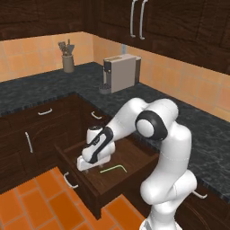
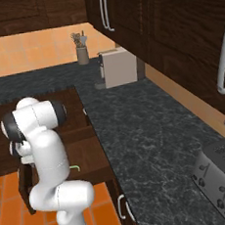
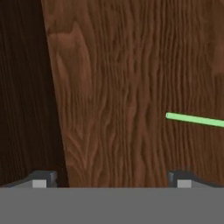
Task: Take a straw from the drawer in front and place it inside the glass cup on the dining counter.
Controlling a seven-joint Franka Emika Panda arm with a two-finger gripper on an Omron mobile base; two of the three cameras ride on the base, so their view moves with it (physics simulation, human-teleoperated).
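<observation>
Right now I have the gripper (image 1: 85,167) down inside the open drawer (image 1: 134,167), fingers (image 3: 41,179) spread wide and holding nothing. I see the straw (image 1: 113,169) lying flat on the drawer's wooden floor, toward its front edge, just beside the hand and not touching it. Through the hand view, its green end (image 3: 194,119) pokes in from the right edge, above the right fingertip.

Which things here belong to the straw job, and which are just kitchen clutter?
Job:
- straw, lying in the open drawer
- gripper, open, low over the drawer floor beside the straw

Clutter:
- coffee machine
- utensil holder
- toaster
</observation>
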